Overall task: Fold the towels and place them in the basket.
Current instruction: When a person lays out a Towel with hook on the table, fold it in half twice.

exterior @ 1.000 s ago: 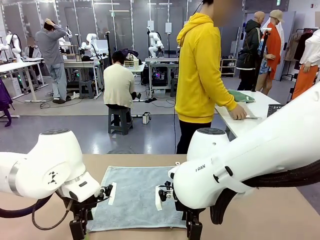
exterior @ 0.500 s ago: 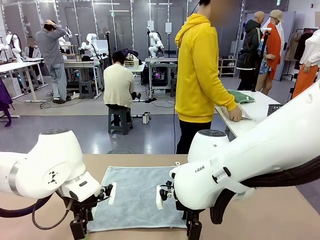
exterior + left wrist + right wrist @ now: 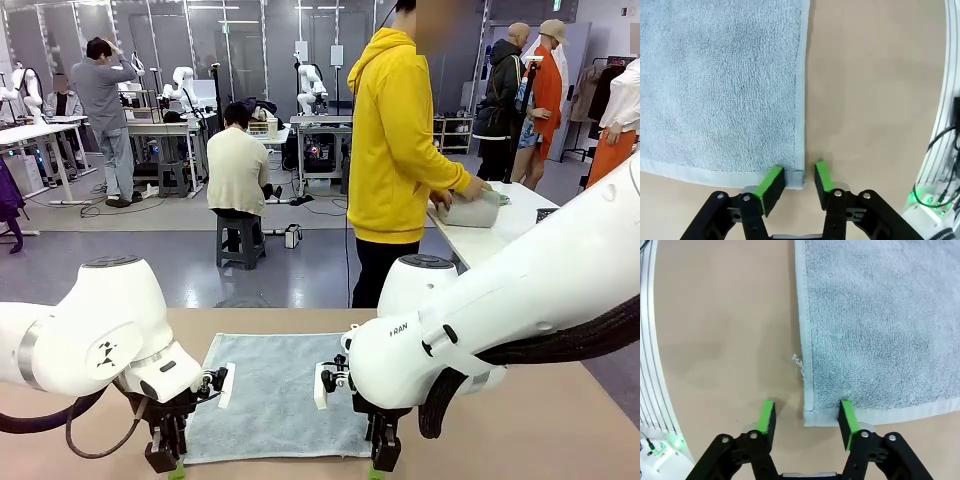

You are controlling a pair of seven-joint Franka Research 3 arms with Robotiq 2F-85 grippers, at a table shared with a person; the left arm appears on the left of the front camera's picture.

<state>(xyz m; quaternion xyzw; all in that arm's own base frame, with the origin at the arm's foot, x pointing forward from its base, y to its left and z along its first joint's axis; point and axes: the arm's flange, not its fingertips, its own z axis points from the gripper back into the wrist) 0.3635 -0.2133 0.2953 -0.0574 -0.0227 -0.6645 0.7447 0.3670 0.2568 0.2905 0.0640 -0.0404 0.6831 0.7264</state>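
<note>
The pale blue-grey towel [image 3: 275, 395] lies flat on the tan table [image 3: 560, 430]. My left gripper [image 3: 165, 462] hangs over its near left corner. In the left wrist view the gripper [image 3: 797, 176] is open, its green pads [image 3: 774, 176] on either side of the towel [image 3: 725, 85] corner. My right gripper [image 3: 383, 462] is at the near right corner. It is open too [image 3: 806, 416], and the towel [image 3: 880, 320] corner sits between its pads [image 3: 846, 416]. At a side table a person in a yellow hoodie holds a folded pale cloth [image 3: 470, 210]. A bit of the dark lattice basket [image 3: 546, 213] shows beyond it.
Bare tan tabletop [image 3: 875, 90] runs alongside the towel's edges. White arm casing and cables [image 3: 945, 165] stand close on one side in the left wrist view. The white side table [image 3: 490, 245] stands off to the far right.
Both grippers have come down slightly, and in the front view their green tips now show. The person has gathered up a pale cloth from the side table. The blue-grey towel still lies flat.
</note>
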